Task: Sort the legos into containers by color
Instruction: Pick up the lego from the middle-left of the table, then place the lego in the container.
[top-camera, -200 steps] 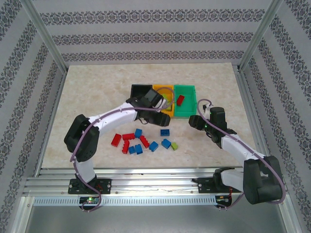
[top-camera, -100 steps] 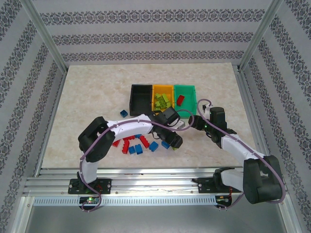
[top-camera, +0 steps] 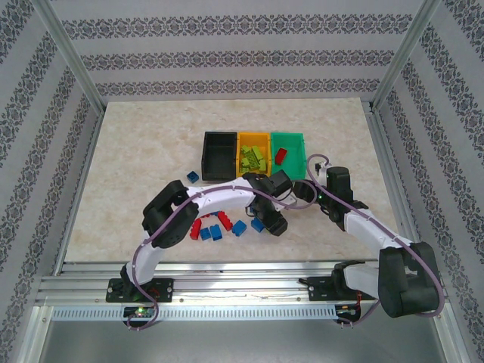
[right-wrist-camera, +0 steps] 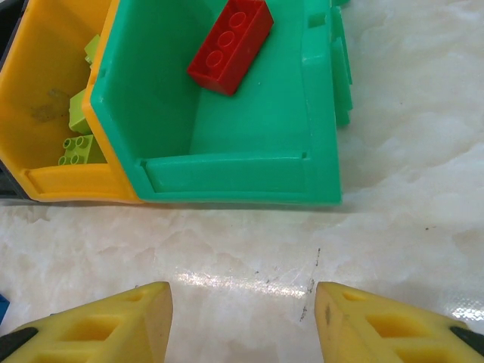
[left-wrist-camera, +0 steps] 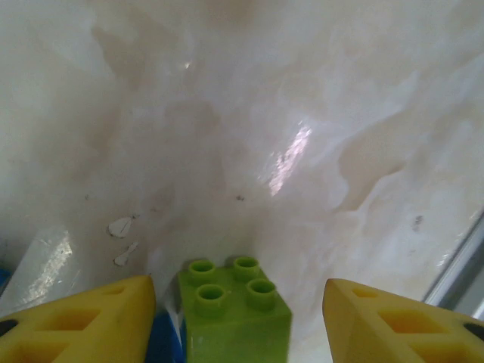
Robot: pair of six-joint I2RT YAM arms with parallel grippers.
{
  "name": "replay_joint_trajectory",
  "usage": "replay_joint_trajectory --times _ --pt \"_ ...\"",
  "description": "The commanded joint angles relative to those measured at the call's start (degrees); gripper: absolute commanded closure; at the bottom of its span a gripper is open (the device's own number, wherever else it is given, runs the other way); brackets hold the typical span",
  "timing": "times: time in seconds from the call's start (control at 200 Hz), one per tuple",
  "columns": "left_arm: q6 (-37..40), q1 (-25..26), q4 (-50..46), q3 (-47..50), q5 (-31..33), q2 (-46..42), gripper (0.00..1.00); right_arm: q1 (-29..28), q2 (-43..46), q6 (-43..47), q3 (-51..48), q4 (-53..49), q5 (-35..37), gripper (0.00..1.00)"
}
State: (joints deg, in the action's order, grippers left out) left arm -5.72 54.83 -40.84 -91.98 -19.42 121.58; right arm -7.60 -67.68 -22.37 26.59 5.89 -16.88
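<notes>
No legible text, labels or numbers anywhere.

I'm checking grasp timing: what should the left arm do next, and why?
Probably close the left gripper on the lime green brick: it sits roughly centred between the open fingers, not yet gripped. Other lime bricks lie in the orange-yellow bin, likely its destination.

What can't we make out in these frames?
1. Top view: the left gripper hides whatever lies under it.
2. Left wrist view: the bottom edge cuts off the lime brick; a finger half hides a blue piece.
3. Right wrist view: the orange bin runs off the left edge.
4. Top view: the black bin is too dark inside to read.
</notes>
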Motion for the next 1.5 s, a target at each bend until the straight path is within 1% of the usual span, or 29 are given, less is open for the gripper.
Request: replay_joint_trajectory --times 0.0,0.15,0.31,0.375,0.41,0.62,0.68,0.779,0.884,1.034,1.134,1.239,1.274,1.384,1.389,1.424,1.494 --pt "2.76 1.76 -4.43 -1.77 3.38 0.98 0.40 0.63 -0.90 -0.48 0.22 1.54 -1.06 0.47" --pt "2.81 2.30 -4.86 -1.82 5.49 2.15 0.45 0.69 -1.85 -0.48 0.52 1.69 -1.40 0.47" --pt "3.00 2.83 -5.04 -1.38 7.70 1.81 0.57 0.66 -1.84 -0.57 0.41 1.84 -1.40 0.47" --pt "3.07 2.83 -4.75 -1.27 7.91 1.23 0.66 0.69 -1.95 -0.61 0.45 2.00 -1.41 0.47" --pt "2.93 2.87 -4.42 -1.19 8.13 0.80 0.68 0.66 -2.01 -0.65 0.52 2.05 -1.42 0.47" --pt "1.62 1.46 -0.36 0.11 9.31 -4.01 0.71 0.67 -2.29 -0.73 0.59 2.08 -1.70 0.47" --pt "0.86 0.00 2.01 1.26 9.53 -6.37 0.73 0.66 -2.22 -0.74 0.63 2.01 -1.71 0.47" --pt "-0.70 -4.05 4.09 1.10 9.05 -9.06 0.73 0.70 -1.93 -0.74 0.62 1.92 -1.75 0.47" --pt "-1.74 -7.92 2.58 -2.86 10.68 -9.40 0.73 0.67 -1.58 -0.68 0.62 1.74 -1.57 0.47" --pt "-2.19 -12.31 -1.33 -11.63 15.31 -5.97 0.74 0.66 -1.23 -0.74 0.41 1.84 -1.66 0.47" --pt "-1.84 -13.58 -2.85 -17.34 21.91 -3.05 0.74 0.70 -1.64 -0.74 0.44 1.86 -1.81 0.47" --pt "-1.41 -15.00 -3.57 -23.23 24.54 0.48 0.74 0.65 -2.10 -0.79 0.64 2.17 -2.16 0.47" --pt "-1.41 -15.54 -3.91 -25.21 24.99 1.75 0.70 0.70 -2.23 -0.83 0.65 2.20 -2.22 0.47" --pt "-2.02 -16.90 -7.75 -32.72 26.59 6.19 0.39 0.65 -2.26 -0.80 0.51 2.22 -2.14 0.47" --pt "-2.11 -16.97 -8.02 -33.50 26.65 6.38 0.39 0.65 -2.27 -0.77 0.54 2.25 -2.12 0.47" --pt "-2.57 -17.20 -9.94 -35.79 26.44 7.45 0.30 0.65 -2.14 -0.75 0.48 2.26 -2.10 0.47" --pt "-2.77 -17.30 -11.60 -36.76 26.00 7.84 0.23 0.67 -2.00 -0.74 0.41 2.28 -2.03 0.47"
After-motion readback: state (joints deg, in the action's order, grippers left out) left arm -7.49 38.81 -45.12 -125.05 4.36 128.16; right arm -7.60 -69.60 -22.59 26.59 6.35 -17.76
